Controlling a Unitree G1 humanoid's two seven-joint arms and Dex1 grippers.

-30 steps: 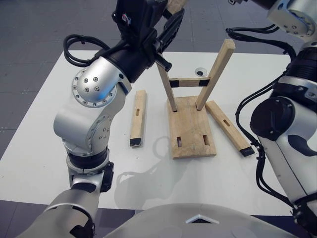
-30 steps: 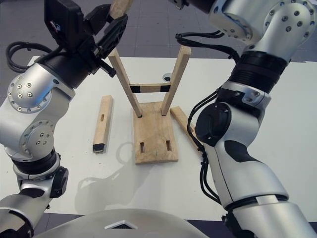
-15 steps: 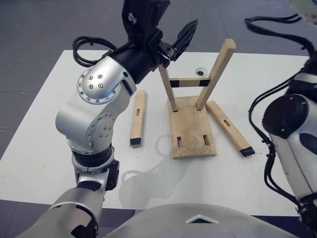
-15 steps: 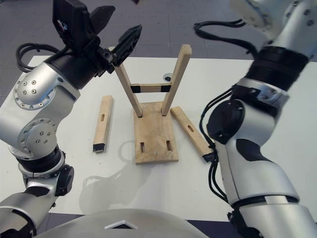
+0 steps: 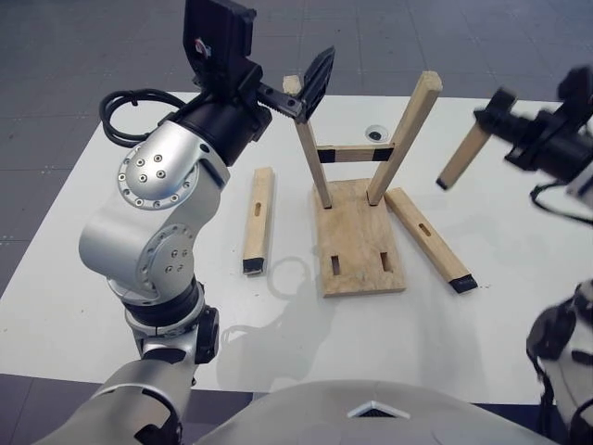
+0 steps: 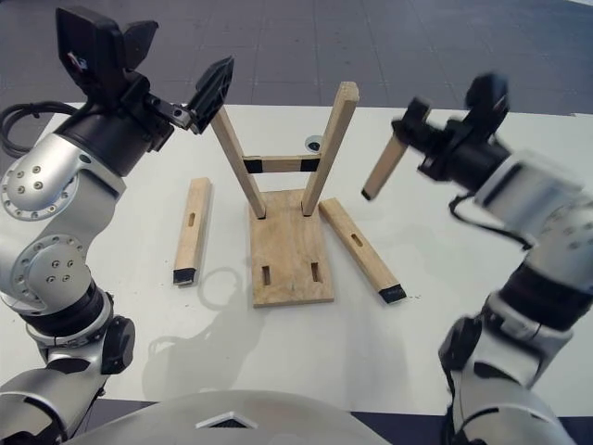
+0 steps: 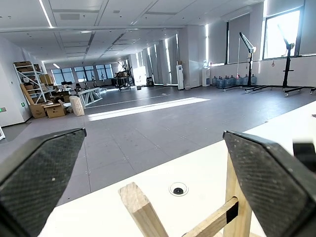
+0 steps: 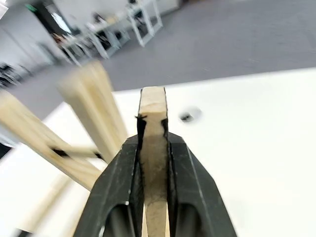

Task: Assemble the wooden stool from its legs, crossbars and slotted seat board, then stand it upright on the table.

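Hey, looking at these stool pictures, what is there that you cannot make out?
Wooden piece in the right pincer: blurred in both eye views, so any slot is unreadable; in the right wrist view the fingers cover its gripped part.
Standing legs: how deep they sit in the seat board is too small to judge in the eye views.
Left wrist view: the picture's edge cuts those legs off near the left pincer.

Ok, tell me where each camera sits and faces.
Left eye view: head, looking down on table, half-built stool, left arm, right arm.
Right eye view: beside it, same scene.
Left wrist view: left wrist, facing out through open left pincer over a standing leg.
Right wrist view: right wrist, along right pincer clamping a wooden piece.
Both wrist views share the standing legs.
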